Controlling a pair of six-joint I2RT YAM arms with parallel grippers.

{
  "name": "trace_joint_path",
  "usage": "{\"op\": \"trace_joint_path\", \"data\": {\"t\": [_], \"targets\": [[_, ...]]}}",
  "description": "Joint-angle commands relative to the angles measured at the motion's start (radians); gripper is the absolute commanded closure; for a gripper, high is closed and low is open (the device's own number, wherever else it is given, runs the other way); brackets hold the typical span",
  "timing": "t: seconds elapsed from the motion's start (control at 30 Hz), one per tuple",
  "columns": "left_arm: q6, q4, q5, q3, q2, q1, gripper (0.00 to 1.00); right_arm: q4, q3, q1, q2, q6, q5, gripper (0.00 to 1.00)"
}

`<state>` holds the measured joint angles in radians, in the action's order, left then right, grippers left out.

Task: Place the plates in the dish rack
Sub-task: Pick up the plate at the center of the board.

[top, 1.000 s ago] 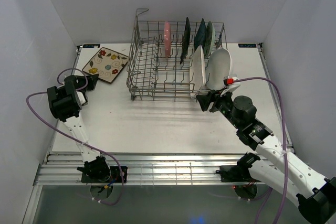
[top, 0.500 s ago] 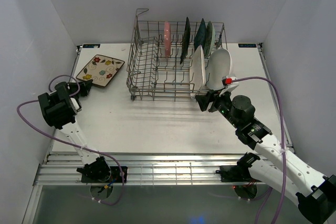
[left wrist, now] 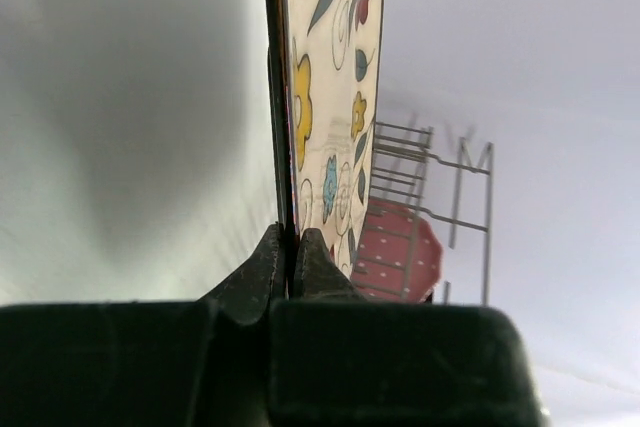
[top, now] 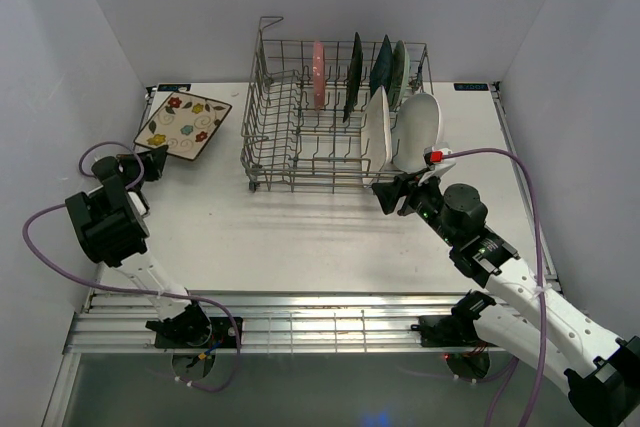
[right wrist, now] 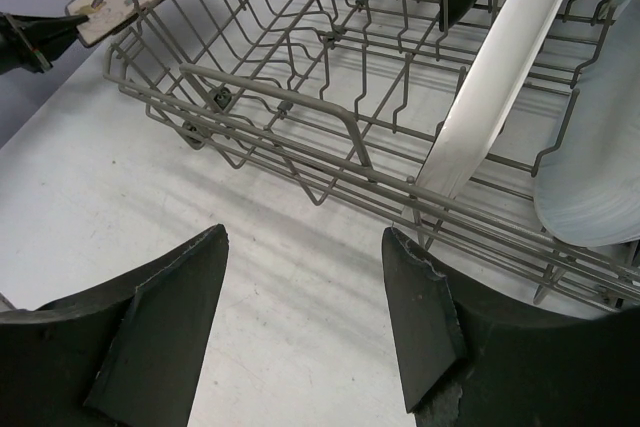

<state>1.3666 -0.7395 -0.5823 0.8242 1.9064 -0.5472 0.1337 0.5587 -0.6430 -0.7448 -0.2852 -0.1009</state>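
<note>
White table (top: 300, 237) under pale walls. The cream floral square plate (top: 183, 126), the only one outside the rack, is pinched by its near edge in the tightly closed left gripper (top: 154, 158) and appears raised and tilted, reaching away beyond the fingertips. The dish rack (top: 300, 152) stands to that gripper's right, apart from the plate, with six plates upright inside. The right gripper (right wrist: 305, 235) hovers partly open and empty, with the rack's near rail just ahead. Step in hand: carrying the final plate. The next move likely calls for passing it to the right gripper.
</note>
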Motion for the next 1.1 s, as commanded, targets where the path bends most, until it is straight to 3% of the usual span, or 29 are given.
{"op": "trace_joint_path", "data": {"t": [0.0, 0.73, 1.03, 1.07], "targets": [[0.087, -0.230, -0.083, 0.000, -0.171, -0.031, 1.00, 0.046, 0.001, -0.004, 0.012, -0.011, 0.015, 0.31], [0.253, -0.296, -0.241, -0.060, -0.418, -0.109, 1.00, 0.067, 0.050, -0.004, -0.044, -0.032, 0.084, 0.31], [0.278, -0.319, -0.315, -0.051, -0.460, -0.114, 1.00, 0.127, 0.107, -0.004, -0.134, -0.080, 0.242, 0.30], [0.281, -0.322, -0.320, -0.051, -0.467, -0.114, 1.00, 0.135, 0.110, -0.004, -0.140, -0.084, 0.250, 0.27]]}}
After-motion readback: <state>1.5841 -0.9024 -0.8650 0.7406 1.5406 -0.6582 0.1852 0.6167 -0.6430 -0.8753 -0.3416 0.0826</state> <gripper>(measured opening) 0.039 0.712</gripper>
